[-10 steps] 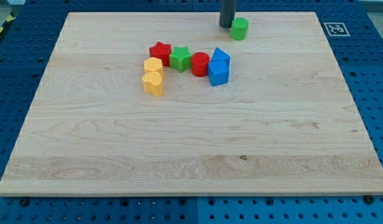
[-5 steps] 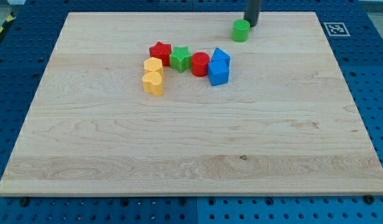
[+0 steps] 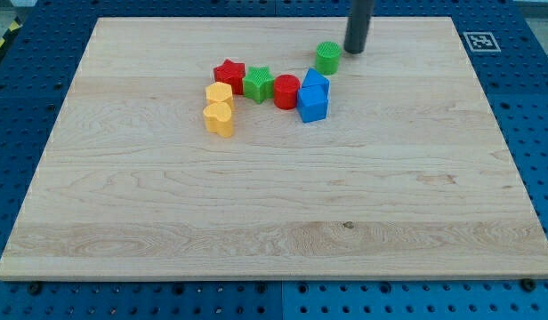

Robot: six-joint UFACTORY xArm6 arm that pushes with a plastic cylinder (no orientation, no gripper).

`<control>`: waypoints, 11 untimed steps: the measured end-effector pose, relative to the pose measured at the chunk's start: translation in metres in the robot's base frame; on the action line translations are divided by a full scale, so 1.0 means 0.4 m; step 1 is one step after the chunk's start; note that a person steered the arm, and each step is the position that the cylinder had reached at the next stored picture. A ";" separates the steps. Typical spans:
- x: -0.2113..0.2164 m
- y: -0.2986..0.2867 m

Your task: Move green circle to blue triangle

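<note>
Dark rod, no jaws on it, top cut off by the view's upper edge; my tip (image 3: pixel 355 51) just right of green circle (image 3: pixel 327 58), contact unclear; green circle near blue triangle (image 3: pixel 316 81), above it, apart; blue cube (image 3: pixel 312 104) touching triangle below; red cylinder (image 3: pixel 286 92) at triangle's left.

rod's upper length (image 3: pixel 359 13) cut off by the view's top edge
</note>
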State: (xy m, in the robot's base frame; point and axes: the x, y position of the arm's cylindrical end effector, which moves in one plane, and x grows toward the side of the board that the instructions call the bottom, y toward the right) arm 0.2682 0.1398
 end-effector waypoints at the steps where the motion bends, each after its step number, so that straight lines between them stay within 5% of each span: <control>1: 0.018 0.037; 3: 0.110 -0.210; 6: -0.064 -0.288; 8: -0.075 -0.420; 11: 0.016 -0.315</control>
